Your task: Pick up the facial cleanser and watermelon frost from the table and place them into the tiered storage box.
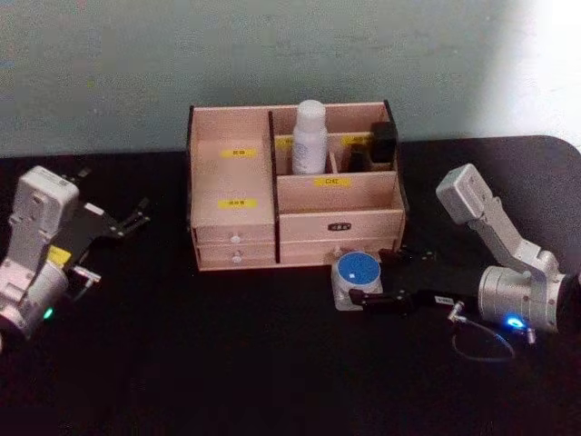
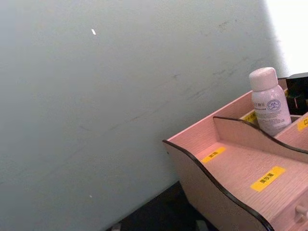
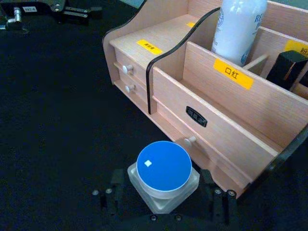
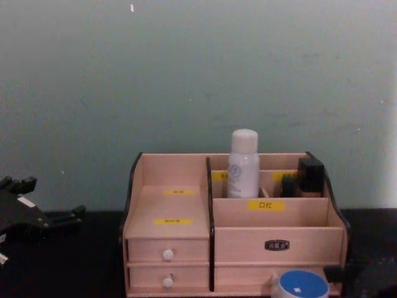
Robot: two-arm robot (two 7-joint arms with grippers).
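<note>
One item is left: the watermelon frost stands on the worktop just before the tiered storage box, the right tool open around its sides, so we have yet to close the grasp. Next we must lift it over the front wall into a free compartment. Behind, the facial cleanser stands in a rear compartment; the left tool sits open, empty, far left.
</note>
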